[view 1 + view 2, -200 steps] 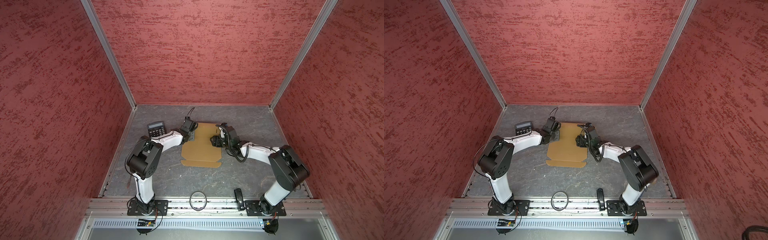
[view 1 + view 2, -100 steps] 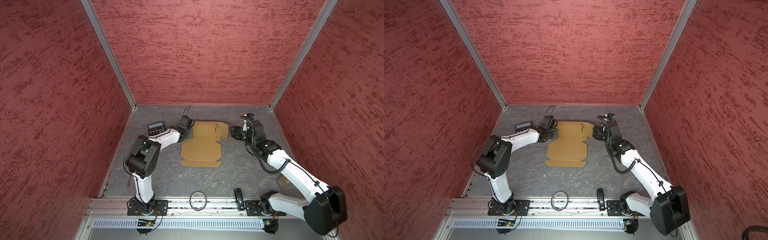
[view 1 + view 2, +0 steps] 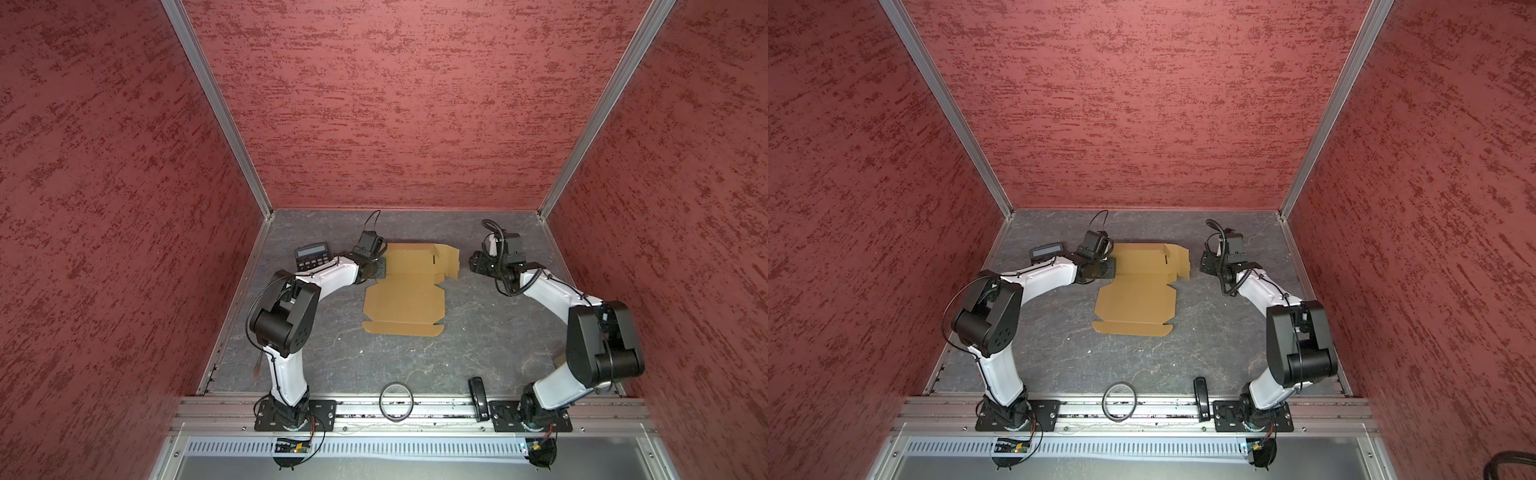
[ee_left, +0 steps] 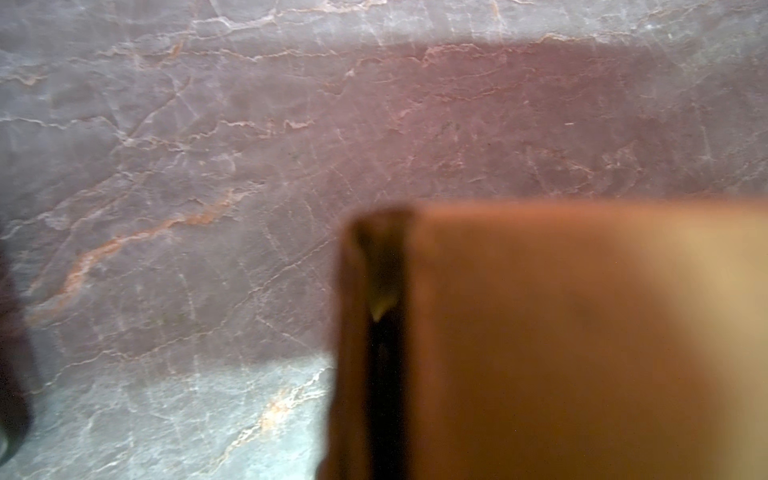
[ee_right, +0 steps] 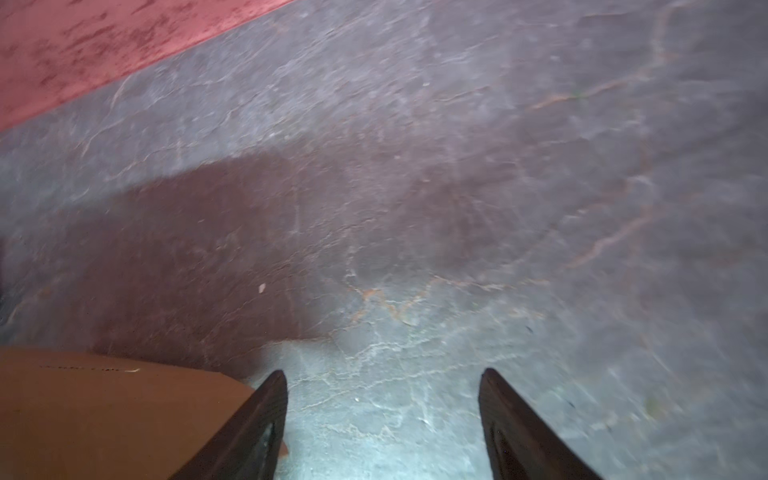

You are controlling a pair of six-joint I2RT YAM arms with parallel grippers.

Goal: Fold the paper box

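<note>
Tan cardboard, the paper box [image 3: 405, 299] lies mostly flat on the table [image 3: 415, 365] at mid-frame in both top views, with only the flaps along its upper edge lifted a little. We judge the folding barely begun, with walls, tabs and lid all left to do. At its upper left corner the left gripper [image 3: 376, 268] is clamped, apparently pinching that edge, its arm bent low, while the right gripper [image 3: 476, 264] hovers spread and empty just right of the raised upper right flap.
</note>
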